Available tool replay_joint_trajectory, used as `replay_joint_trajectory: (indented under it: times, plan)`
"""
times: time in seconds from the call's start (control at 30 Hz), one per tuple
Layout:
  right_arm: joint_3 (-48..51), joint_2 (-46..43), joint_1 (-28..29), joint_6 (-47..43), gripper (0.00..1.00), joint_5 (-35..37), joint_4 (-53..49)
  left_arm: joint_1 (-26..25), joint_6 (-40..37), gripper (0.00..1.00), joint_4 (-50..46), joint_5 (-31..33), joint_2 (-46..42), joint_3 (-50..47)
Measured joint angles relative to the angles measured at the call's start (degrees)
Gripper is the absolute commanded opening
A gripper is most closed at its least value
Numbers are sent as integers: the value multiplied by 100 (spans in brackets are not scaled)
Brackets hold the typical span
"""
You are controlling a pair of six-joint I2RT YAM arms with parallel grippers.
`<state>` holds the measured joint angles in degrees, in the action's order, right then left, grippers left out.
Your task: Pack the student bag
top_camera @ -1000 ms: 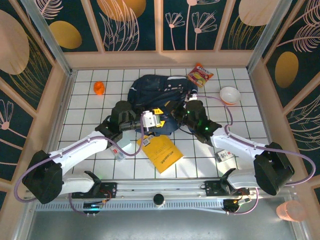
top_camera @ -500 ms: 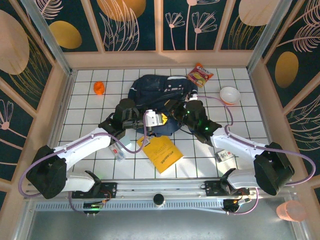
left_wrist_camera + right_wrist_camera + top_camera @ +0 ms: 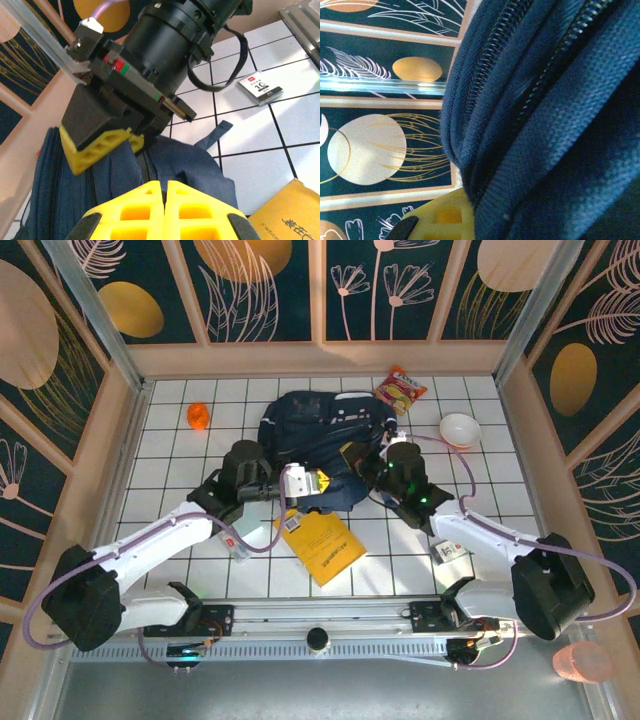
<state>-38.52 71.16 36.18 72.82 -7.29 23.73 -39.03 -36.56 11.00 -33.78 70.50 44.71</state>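
The student bag (image 3: 315,420), navy blue with white trim, lies on the tiled table at the back centre. My left gripper (image 3: 318,482) is at the bag's near edge. In the left wrist view its yellow fingers (image 3: 145,205) are pressed shut, with their tips against a fold of the bag (image 3: 200,167). My right gripper (image 3: 352,454) is on the bag's right side, close to the left one. Its yellow fingers (image 3: 95,147) are shut on the fabric. In the right wrist view the zipped fabric of the bag (image 3: 545,115) runs in beside one yellow finger (image 3: 445,220) and hides the other.
A yellow envelope (image 3: 320,545) lies just in front of the bag. An orange object (image 3: 198,416) sits back left, a snack packet (image 3: 400,390) and a white bowl (image 3: 460,429) back right. Small card packs lie near each arm (image 3: 236,543) (image 3: 450,551). Wooden walls enclose the table.
The left gripper has closed at the bag's near edge. The right gripper opened briefly, shut again, and shifted slightly right along the bag.
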Motion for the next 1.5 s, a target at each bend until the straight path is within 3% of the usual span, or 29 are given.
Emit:
replay_joint_trajectory:
  times: [0.43,0.73,0.9,1.23,1.37,1.5]
  plan:
    - [52,-363,-833,-138,0,-999,-153,50,883,0,863,1617,-883,-1121]
    - [-219,-363,-872,-332,0,-1233,-468,398,1436,46,549,905,-859,-1137]
    - [-313,-361,-870,-433,0,-1233,-616,400,2186,58,-260,782,-844,-745]
    - [-529,-310,-791,-678,0,-1237,-933,404,5237,62,-1397,1032,-745,17]
    - [-636,-256,-767,-776,0,-1257,-1019,404,5348,58,-1943,933,-485,96]
    - [-660,-251,-730,-804,0,-1255,-1062,247,4843,60,-2496,1075,-273,240]
